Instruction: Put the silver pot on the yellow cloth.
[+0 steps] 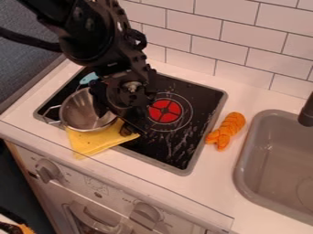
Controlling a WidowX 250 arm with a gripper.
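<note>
While the silver pot [81, 111] partly overlaps the yellow cloth [92, 142], the hand [116, 118] hangs at its rim, open or closed I cannot tell.

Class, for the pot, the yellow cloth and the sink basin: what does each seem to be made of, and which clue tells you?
Pot: shiny bare metal, probably steel, judging by its silvery highlights.
Yellow cloth: matte fabric, seen in its soft, folded layers.
Sink basin: smooth grey, perhaps plastic or coated metal; the look leaves it open.
</note>
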